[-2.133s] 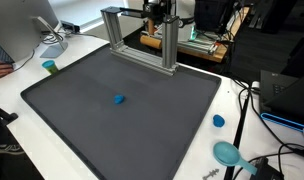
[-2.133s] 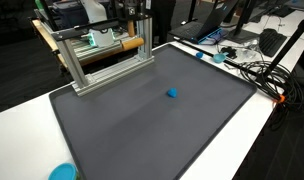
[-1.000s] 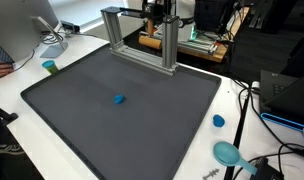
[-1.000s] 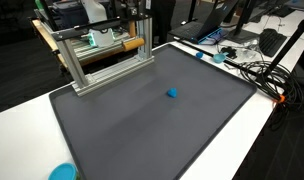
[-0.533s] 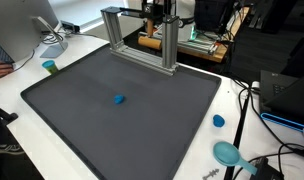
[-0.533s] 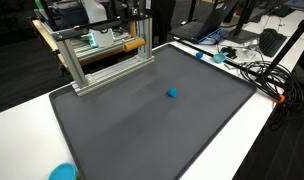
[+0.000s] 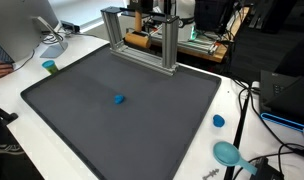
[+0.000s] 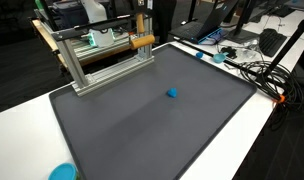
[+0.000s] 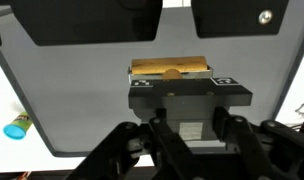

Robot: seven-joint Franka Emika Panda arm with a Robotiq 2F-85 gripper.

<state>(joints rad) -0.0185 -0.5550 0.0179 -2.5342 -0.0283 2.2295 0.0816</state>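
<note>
Dark grey mat (image 7: 142,130) covers most of the white surface (image 7: 7,95) in front of you, with office clutter beyond its far edge. Starting at the left in an exterior view, a monitor (image 7: 34,25) stands at the corner. Near it a small teal cup (image 7: 49,67) sits on the white rim, just off the mat. Further right, a little blue piece (image 7: 119,99) lies alone on the mat, well apart from everything else.

Behind it, an aluminium frame (image 7: 170,48) stands upright on the mat's far edge. Your end effector (image 8: 140,33) is up at that frame, its jaws drawn in narrow around the mount of a wooden cylinder (image 8: 142,42). The cylinder lies level, beside the frame's upper post and clear of the mat. In the wrist view its pale top (image 9: 169,68) shows in the middle of the picture. How the pads meet the mount is hard to make out there.

To the right, a blue cap (image 7: 218,121) rests on the white rim just beside the mat. A teal scoop (image 7: 229,152) lies nearer the front edge, and black cables (image 7: 282,150) trail past it.
</note>
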